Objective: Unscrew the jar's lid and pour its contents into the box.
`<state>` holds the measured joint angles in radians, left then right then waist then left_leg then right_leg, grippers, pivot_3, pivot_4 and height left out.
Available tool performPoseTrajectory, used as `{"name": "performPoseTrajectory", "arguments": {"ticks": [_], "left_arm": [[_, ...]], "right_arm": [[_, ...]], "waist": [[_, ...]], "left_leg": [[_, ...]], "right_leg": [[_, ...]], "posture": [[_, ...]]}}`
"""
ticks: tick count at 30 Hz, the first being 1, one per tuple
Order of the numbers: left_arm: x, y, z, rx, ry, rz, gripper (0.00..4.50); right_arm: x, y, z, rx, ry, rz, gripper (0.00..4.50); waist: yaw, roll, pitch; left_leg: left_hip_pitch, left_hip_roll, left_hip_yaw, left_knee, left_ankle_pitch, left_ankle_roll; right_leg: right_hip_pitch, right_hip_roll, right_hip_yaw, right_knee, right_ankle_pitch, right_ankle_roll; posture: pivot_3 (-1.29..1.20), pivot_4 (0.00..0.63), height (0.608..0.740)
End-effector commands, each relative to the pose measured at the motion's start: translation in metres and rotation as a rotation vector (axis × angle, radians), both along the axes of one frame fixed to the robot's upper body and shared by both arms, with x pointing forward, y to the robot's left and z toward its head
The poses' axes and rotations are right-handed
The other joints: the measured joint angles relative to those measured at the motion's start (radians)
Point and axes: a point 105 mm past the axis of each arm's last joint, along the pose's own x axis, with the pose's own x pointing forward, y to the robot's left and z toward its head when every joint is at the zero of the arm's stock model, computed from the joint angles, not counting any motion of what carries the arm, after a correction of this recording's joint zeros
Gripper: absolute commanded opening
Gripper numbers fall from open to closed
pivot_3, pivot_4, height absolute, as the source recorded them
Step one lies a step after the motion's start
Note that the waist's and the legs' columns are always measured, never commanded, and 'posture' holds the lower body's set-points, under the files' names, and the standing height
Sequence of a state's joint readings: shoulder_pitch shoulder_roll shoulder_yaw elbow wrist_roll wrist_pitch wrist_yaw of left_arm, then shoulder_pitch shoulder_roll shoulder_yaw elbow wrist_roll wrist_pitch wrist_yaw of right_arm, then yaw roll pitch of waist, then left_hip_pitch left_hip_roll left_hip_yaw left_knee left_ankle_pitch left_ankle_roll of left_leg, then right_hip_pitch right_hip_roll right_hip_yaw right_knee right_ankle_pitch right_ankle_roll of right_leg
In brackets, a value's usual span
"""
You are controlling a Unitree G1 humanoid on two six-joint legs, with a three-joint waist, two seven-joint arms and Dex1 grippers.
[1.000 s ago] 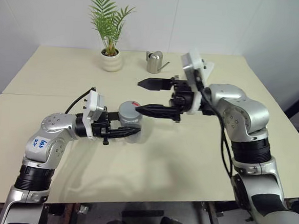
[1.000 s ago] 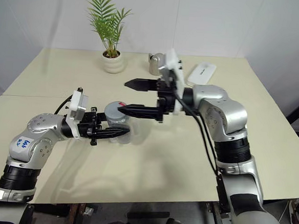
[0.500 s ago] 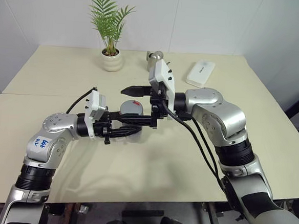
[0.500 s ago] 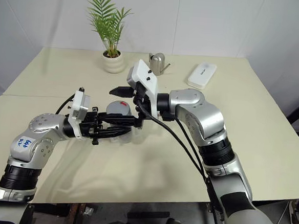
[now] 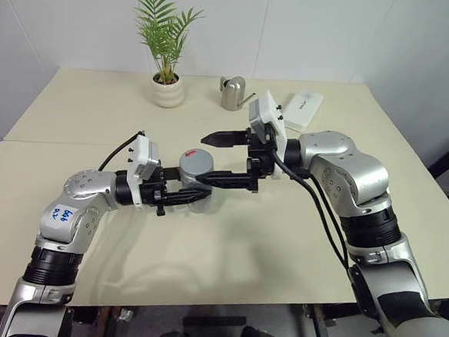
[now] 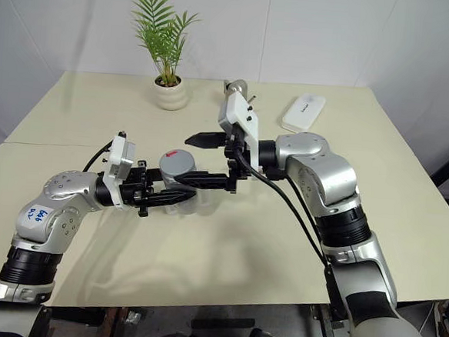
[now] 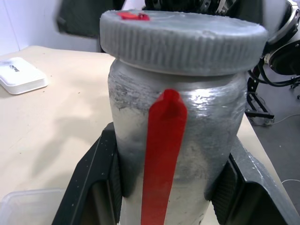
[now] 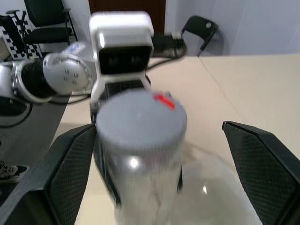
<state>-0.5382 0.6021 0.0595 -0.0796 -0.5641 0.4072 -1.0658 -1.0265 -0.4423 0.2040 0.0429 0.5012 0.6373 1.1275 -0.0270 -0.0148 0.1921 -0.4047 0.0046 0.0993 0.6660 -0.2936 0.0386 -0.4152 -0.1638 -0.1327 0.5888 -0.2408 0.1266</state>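
Centre-left of the left eye view: left gripper (image 5: 185, 196) clamped on the jar (image 5: 197, 201), fingers pressed to both sides of the clear body below the cap, red stripe facing the wrist camera. Jar upright, long axis vertical, held just above the table (image 5: 296, 243), with the lid (image 5: 197, 165) on top and screwed down, its red mark on the far edge. Reaching in from the right of the frame: right gripper (image 5: 212, 159), jaws spread wide, one finger beyond the lid and one on the near side, so the lid sits between them with neither finger seen touching it. Fingers level, hence across the jar's axis. Right arm plainly the one placed for the twist. Box (image 8: 220, 197) lying flat on the table just behind the jar. Contents not discernible.
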Motion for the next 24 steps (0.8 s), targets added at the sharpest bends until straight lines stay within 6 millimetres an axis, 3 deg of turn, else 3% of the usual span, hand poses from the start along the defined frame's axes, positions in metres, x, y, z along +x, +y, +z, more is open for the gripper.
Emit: {"name": "performPoseTrajectory", "arguments": {"ticks": [1,5,14,19,24], "left_arm": [[-0.009,-0.001,0.008,0.006,-0.048,-0.037,1.93],[-0.01,0.0,0.008,0.008,-0.045,-0.04,1.93],[-0.012,0.002,0.006,0.015,-0.039,-0.042,1.93],[-0.012,0.0,0.005,0.013,-0.036,-0.046,1.93],[-0.011,-0.001,0.005,0.012,-0.033,-0.052,1.93]], "right_arm": [[0.003,-0.014,0.012,0.039,-0.035,-0.035,4.48],[0.001,-0.016,0.011,0.04,-0.031,-0.024,4.48],[-0.025,-0.018,0.023,0.087,-0.015,0.152,4.48],[-0.017,-0.003,0.032,0.117,-0.007,0.111,4.48],[-0.011,0.009,0.021,0.06,0.015,0.074,4.48]], "waist": [[0.0,0.0,0.0],[0.0,0.0,0.0],[0.001,0.0,0.0],[-0.002,0.0,0.0],[0.0,0.0,0.0]], "left_leg": [[0.0,0.0,0.0,0.0,0.0,0.0],[0.0,0.0,0.0,0.0,0.0,0.0],[0.0,0.0,0.0,0.0,0.0,0.0],[0.0,0.0,0.001,0.0,0.0,0.0],[0.0,0.001,0.001,0.0,0.0,0.0]], "right_leg": [[0.0,0.0,0.0,0.0,0.0,0.0],[0.0,0.0,0.0,0.0,0.0,0.0],[0.0,0.0,0.0,0.0,0.0,0.0],[0.0,0.0,0.0,0.0,0.0,0.0],[0.0,0.001,0.0,0.0,0.0,0.0]], "posture": [[0.0,0.15,0.74],[0.0,0.15,0.74],[0.0,0.15,0.74],[0.0,0.15,0.74],[0.0,0.15,0.74]]}}
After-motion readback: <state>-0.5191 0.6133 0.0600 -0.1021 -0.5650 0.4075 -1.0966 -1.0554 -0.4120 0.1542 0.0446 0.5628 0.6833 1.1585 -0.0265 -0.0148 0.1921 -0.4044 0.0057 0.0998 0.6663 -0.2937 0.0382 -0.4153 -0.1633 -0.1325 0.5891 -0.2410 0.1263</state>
